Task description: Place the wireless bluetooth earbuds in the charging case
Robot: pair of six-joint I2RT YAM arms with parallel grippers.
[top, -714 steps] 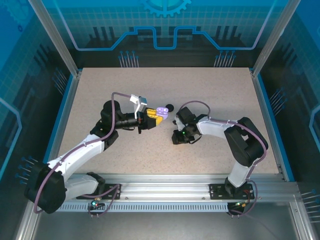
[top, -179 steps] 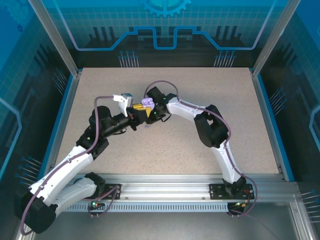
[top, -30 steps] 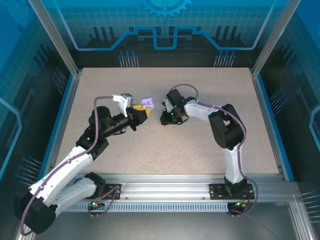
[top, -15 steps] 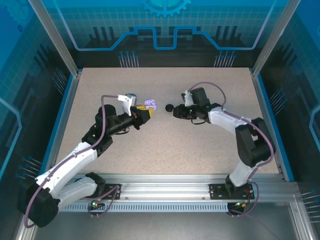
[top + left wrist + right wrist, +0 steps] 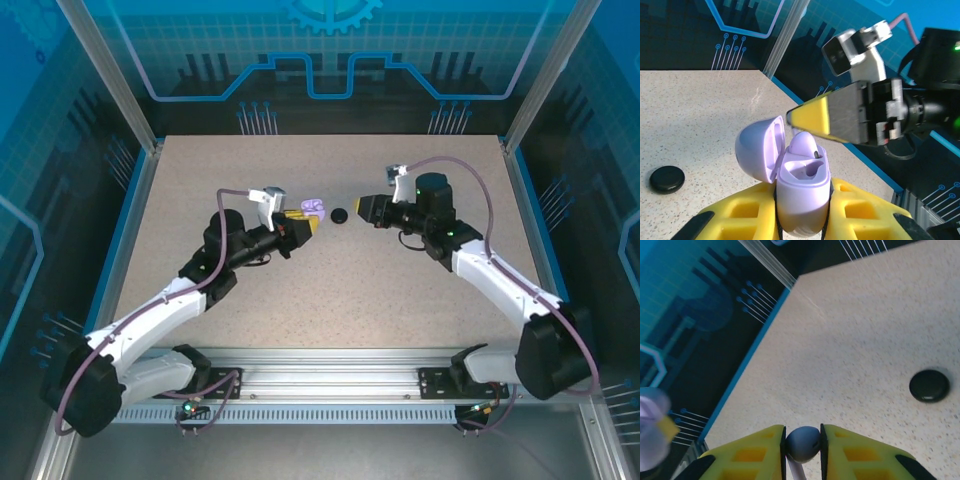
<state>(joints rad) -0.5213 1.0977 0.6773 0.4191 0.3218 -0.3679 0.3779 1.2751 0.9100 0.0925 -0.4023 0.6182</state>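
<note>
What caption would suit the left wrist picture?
Left tool holds an open lavender charging case, one earbud seated, right tool facing it.

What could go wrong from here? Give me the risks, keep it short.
1. The right claw pinches the earbud only at its fingertips, so it may twist or drop before reaching the lavender case.
2. The left claw holds that case with its lid raised. A push against the lid could shift the case, and the earbud would miss its socket.
</note>
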